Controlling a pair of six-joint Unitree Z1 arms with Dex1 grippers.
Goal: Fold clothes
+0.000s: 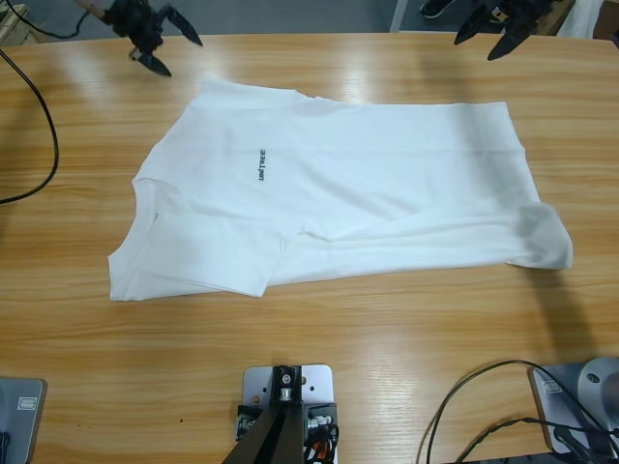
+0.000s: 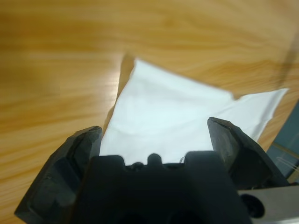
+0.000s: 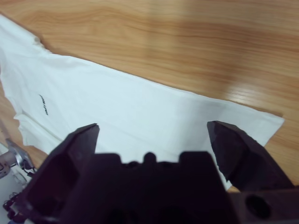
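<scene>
One T-shirt (image 1: 338,198) flat, long axis L-R, neck left; both grippers spread, empty.

Looks like a robotics lab or test bench, not a home. Long wooden table (image 1: 387,329) with black cables (image 1: 39,126) trailing over it at the left edge and bottom right, two black robot grippers (image 1: 155,43) (image 1: 498,34) hanging over the far edge, grey floor past the table. Single white T-shirt (image 1: 329,203) laid out like a test piece.
</scene>
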